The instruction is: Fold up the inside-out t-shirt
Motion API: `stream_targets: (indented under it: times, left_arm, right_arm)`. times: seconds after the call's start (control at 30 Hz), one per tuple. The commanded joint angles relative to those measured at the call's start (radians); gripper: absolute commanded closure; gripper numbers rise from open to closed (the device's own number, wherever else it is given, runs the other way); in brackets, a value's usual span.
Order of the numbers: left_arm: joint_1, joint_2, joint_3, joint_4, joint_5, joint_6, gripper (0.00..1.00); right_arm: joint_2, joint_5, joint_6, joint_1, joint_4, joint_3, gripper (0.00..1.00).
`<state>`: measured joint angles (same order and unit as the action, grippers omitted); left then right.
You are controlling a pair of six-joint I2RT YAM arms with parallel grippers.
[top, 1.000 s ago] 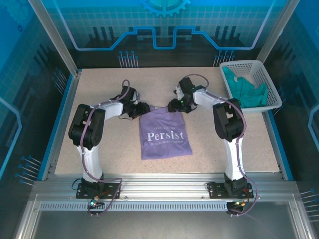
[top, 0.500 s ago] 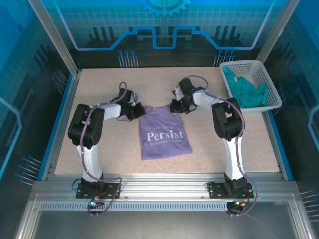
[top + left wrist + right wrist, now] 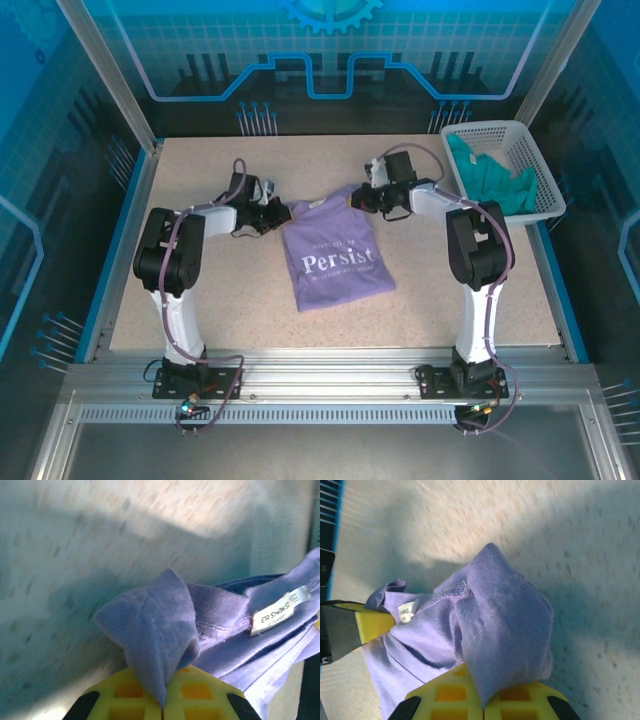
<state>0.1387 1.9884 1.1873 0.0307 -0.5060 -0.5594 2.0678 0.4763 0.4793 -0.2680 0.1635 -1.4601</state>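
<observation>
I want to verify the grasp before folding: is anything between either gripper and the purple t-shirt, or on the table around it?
Nothing visible. The left gripper and the right gripper are each shut directly on the t-shirt. The basket with the teal garment stands apart at the far right corner of the table.

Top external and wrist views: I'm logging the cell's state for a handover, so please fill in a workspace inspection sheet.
Surface: speckled beige tabletop, no stains seen.
Job's things: lavender-purple fabric t-shirt, white "Persist" print facing up, lying mid-table with its far corners pinched.
Clutter: white plastic mesh basket at the far right corner, holding a teal-green garment.
Grippers: left gripper and right gripper each shut on shirt fabric.
Cables: purple cables run along both arms.
Surroundings: aluminium frame, blue printed panels.
</observation>
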Motion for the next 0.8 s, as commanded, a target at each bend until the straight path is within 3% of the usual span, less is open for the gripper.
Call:
stream_targets:
  times: [0.0, 0.13, 0.3, 0.57, 0.77]
  left_arm:
    - [-0.03, -0.06, 0.184, 0.031, -0.034, 0.001, 1.0]
    - [-0.037, -0.09, 0.404, -0.048, -0.028, 0.042, 1.0]
    - [-0.034, -0.191, 0.395, -0.016, -0.027, 0.057, 1.0]
    - [0.026, -0.35, -0.074, 0.241, -0.044, 0.012, 1.0]
    - [0.196, -0.573, -0.494, 0.315, 0.008, -0.019, 1.0]
  right_arm:
    - [-0.059, 0.022, 0.024, 0.04, -0.121, -0.156, 1.0]
    - [-0.072, 0.028, -0.018, 0.06, -0.092, -0.342, 1.0]
    - [-0.142, 0.047, -0.094, 0.064, -0.087, -0.361, 1.0]
    - [-0.31, 0.071, -0.09, 0.023, -0.227, 0.087, 1.0]
    - [-0.531, 0.015, -0.033, -0.045, -0.275, 0.566, 1.0]
